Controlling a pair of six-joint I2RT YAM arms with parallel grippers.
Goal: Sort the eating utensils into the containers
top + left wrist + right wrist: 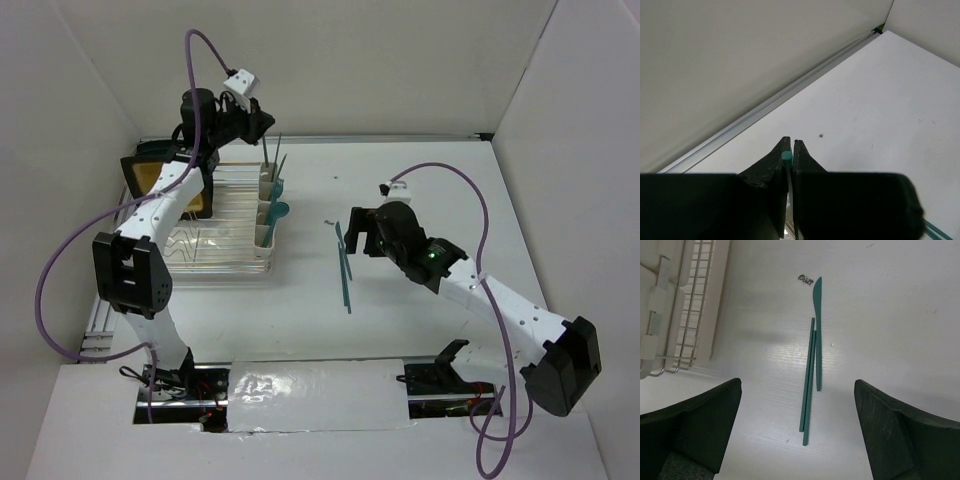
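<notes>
The containers [267,208], joined cream-white cups, stand at the right side of the dish rack, with teal utensils [279,187] standing in them. My left gripper [266,124] hovers above the rearmost cup, shut on the top end of a slim teal utensil [786,159] that hangs down toward it. The utensil's lower end is hidden. On the table lie a teal knife [817,325] and two thin teal sticks [807,385] side by side [345,268]. My right gripper [797,385] hangs over them, wide open and holding nothing; its fingers [705,415] straddle the sticks' near ends.
A wire dish rack [215,235] sits at the left, with a tan-and-black board [160,182] behind it. A small dark speck [805,279] lies by the knife tip. White walls close in the table at the back and sides.
</notes>
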